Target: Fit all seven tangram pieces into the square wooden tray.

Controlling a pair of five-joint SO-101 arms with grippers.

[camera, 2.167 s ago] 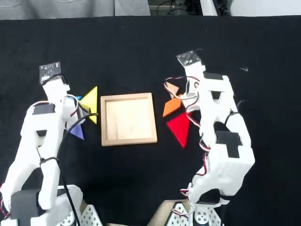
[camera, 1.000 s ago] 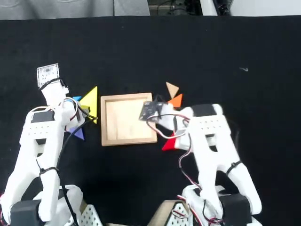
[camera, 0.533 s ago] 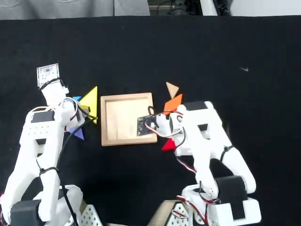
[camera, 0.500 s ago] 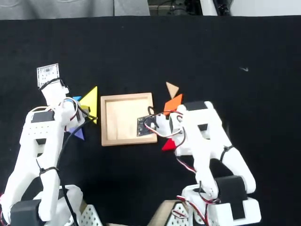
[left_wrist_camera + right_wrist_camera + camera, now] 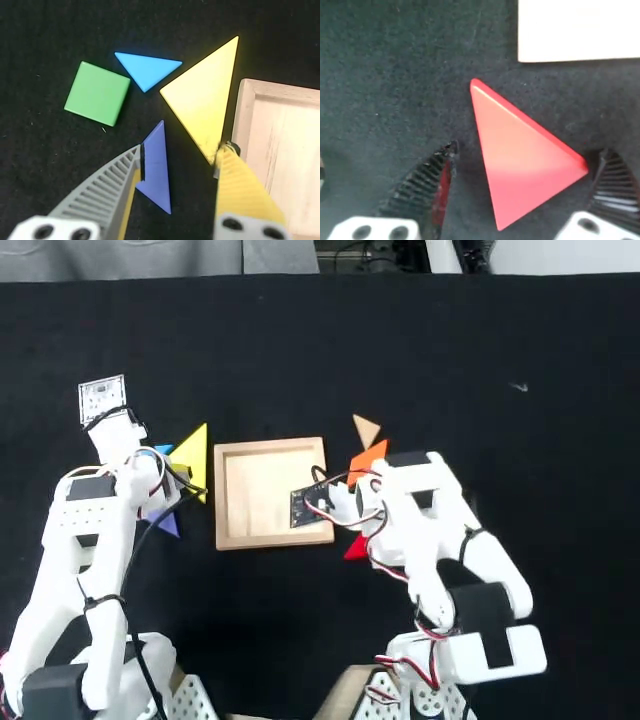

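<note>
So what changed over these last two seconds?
The right gripper swung from by the orange piece and opened astride the red triangle, which seems nudged toward the tray. The left gripper barely shifted; the tray is unmoved and empty.

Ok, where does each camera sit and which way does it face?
High view: fixed overhead, looking down on the wooden tray, left arm and right arm.
Left wrist view: on that wrist, looking down past the left end effector at the yellow triangle.
Right wrist view: on that wrist, looking down past the right end effector at the red triangle.
High and left wrist views share the wooden tray.
</note>
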